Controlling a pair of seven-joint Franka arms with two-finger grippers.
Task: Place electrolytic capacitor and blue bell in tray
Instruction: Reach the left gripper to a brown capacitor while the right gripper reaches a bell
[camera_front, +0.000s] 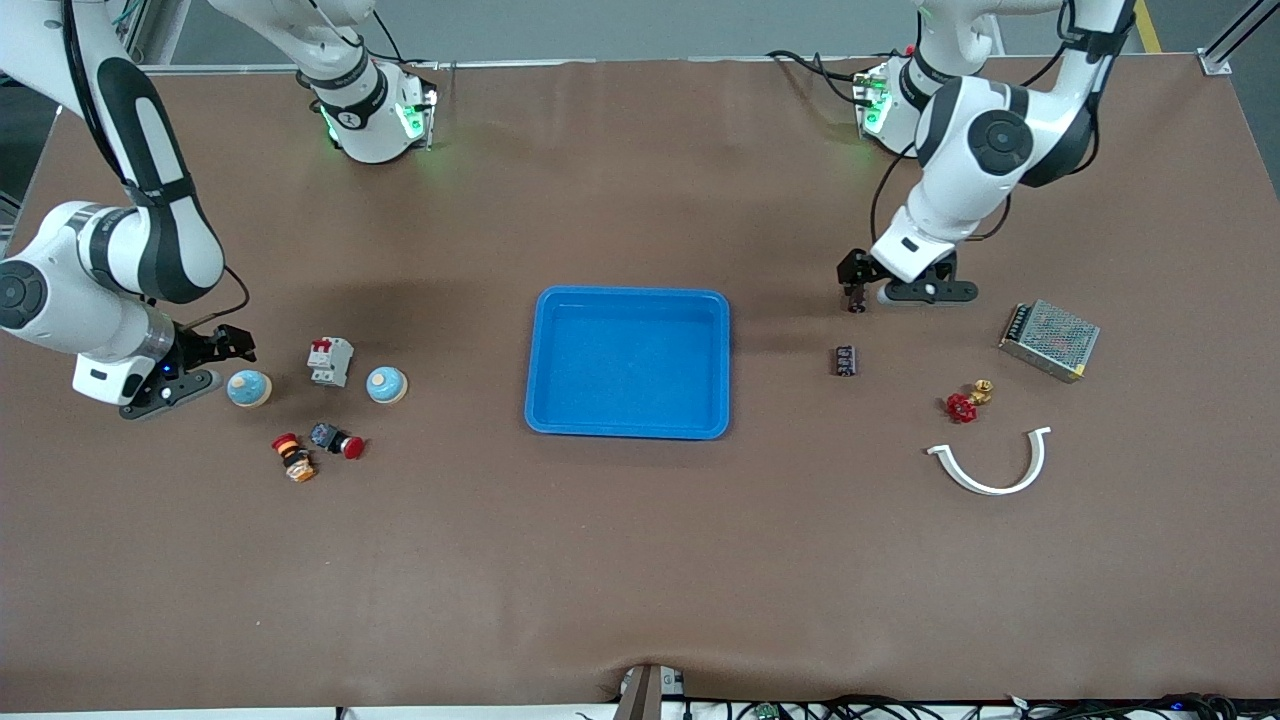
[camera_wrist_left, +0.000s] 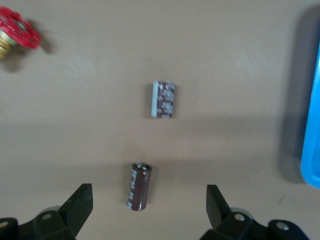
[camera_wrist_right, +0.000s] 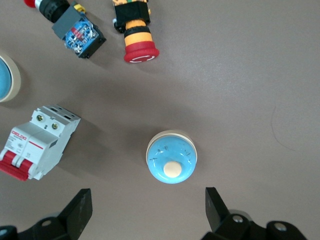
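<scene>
"Looking low in the frame, where was the blue bell?"

"Just beside the right gripper, whose jaws were spread. It looked light and smooth-domed, so I'd pinch its rim. Higher up, the electrolytic capacitor lay below the left gripper, also agape. It's probably slick, so I'd grip its sides. The tray sat mid-frame."

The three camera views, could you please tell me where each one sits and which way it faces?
Front view: high across the table, facing the arms' bases; shows both arms, the tray, all parts.
Left wrist view: on the left arm's wrist, looking down past the open left gripper at a capacitor, near, and a small segment display, farther.
Right wrist view: on the right wrist, looking down past the open right gripper at a blue bell.
Shared: the circuit breaker appears in the front and right wrist views.
</scene>
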